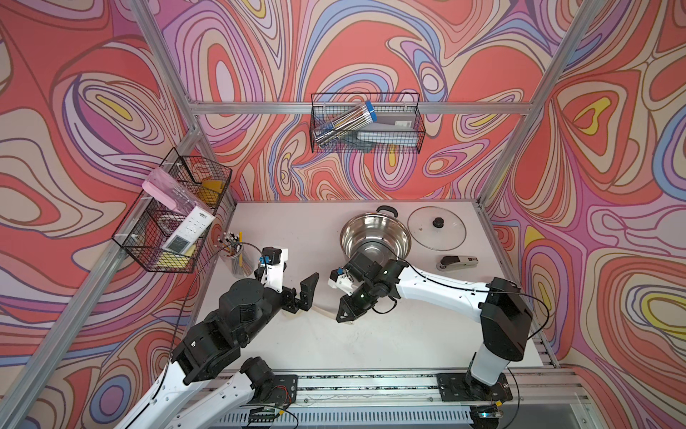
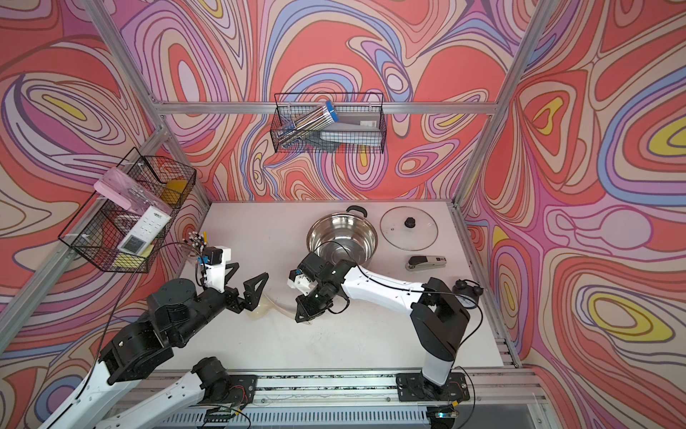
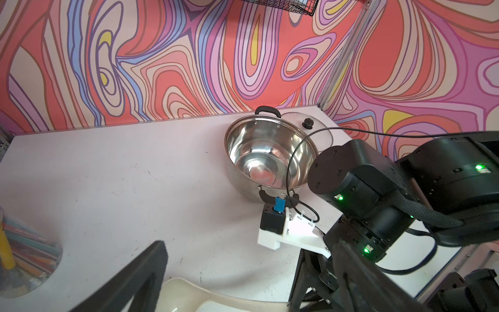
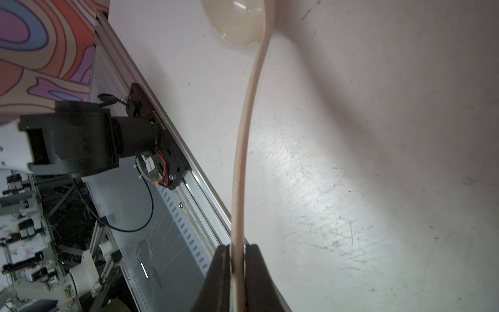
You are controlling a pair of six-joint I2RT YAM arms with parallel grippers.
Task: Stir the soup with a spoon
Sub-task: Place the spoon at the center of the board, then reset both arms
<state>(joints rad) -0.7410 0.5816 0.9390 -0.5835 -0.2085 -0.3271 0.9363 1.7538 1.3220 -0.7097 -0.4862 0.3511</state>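
- One spoon [image 2: 261,309], a cream ladle. It is in front of the pot, between the two grippers, with its round bowl towards the left arm and its slim handle [image 4: 241,162] running to the right arm.
- One right gripper [image 4: 237,252]. Its jaws stand narrow, one on each side of the handle's end. If they really press the handle, I cannot tell.
- One left gripper [image 2: 245,280]. Its jaws are spread wide with nothing between them, just beside the ladle's bowl.
- One steel pot [image 1: 371,228] with two black handles, upright, behind the right gripper.
- One glass lid [image 1: 423,232] with a black knob, flat on the table, just beside the pot on the right side.
- One stapler [image 1: 456,262], in front of the lid.
- One clear cup of pencils [image 1: 237,258], near the left edge of the table, well apart from the pot.
- One black wire basket [image 1: 319,111] on the back wall. More wire basket work [image 1: 148,252] hangs on the left wall, and I cannot tell if it is one piece or two.
- The table [image 1: 371,345] is pale white, with small scratches and marks.
- Three walls [image 1: 334,55] carry swirls of red, pink, purple, blue and yellow, between aluminium bars.
- One metal rail [image 1: 371,384] at the front edge holds both arm bases.
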